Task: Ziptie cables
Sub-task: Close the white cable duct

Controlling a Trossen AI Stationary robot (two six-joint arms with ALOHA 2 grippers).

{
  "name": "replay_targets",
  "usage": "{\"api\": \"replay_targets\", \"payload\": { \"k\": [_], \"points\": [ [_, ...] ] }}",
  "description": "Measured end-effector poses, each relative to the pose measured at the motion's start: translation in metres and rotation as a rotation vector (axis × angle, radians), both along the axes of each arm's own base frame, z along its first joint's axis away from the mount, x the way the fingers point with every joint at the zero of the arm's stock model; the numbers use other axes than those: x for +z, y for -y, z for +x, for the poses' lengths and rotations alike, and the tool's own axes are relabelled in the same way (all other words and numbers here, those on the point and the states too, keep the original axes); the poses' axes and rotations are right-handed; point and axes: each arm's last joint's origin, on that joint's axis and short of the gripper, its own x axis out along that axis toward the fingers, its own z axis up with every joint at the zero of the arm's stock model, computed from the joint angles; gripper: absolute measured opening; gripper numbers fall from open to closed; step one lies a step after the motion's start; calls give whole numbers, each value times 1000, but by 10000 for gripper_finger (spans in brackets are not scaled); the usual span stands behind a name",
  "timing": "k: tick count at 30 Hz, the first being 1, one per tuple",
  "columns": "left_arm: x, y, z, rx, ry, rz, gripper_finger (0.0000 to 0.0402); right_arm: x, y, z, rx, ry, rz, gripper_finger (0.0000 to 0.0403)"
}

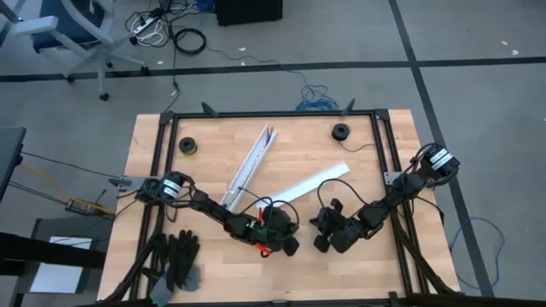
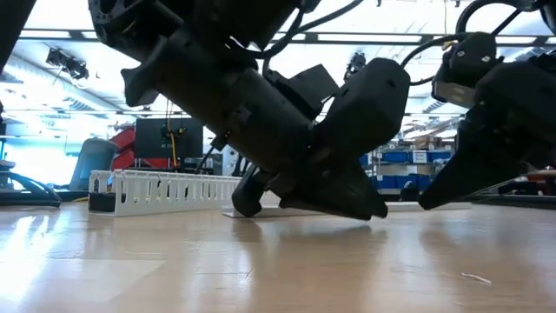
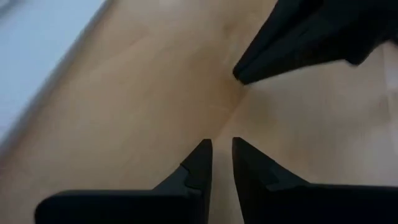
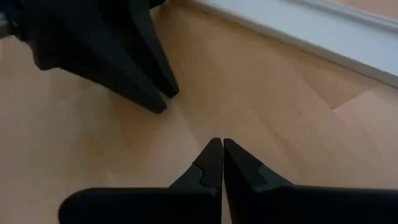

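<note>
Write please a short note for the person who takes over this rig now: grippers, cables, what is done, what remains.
Left gripper: near front of table, tips slightly apart, holds nothing.
Right gripper: shut, empty, tips low over bare wood facing the left gripper.
Cables: a bit of red shows under the left arm; black ones loop over the grippers.
Done: no tie visible.
Left: gather the cables, ziptie them.

One camera looks straight down on the whole pale wooden table (image 1: 341,256). Another sits at tabletop height, facing the room, arms close before it. Both wrist cameras stare closely at the same bare wood.
</note>
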Motion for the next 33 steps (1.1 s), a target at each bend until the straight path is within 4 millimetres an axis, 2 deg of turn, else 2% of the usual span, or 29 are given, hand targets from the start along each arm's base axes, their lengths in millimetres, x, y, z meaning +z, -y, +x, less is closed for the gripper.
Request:
{"api": "replay_targets", "payload": {
  "k": [8,14,17,22,27,33],
  "points": [
    [1,3,0,-11,14,6,39,4,2,0,-13,29,-70,0],
    [21,22,5,-123,193,77,39,6,1,0,-15,42,-72,0],
    [24,27,5,-135,195,137,39,6,0,-1,-11,40,-69,0],
    [37,30,8,-157,-20,250,39,4,-4,-6,-16,22,-57,0],
    [59,26,9,-151,-255,362,39,1,-13,-19,-54,32,-27,0],
    [61,10,6,-80,-387,472,46,-6,-29,-47,-56,88,16,0]
  ]
}}
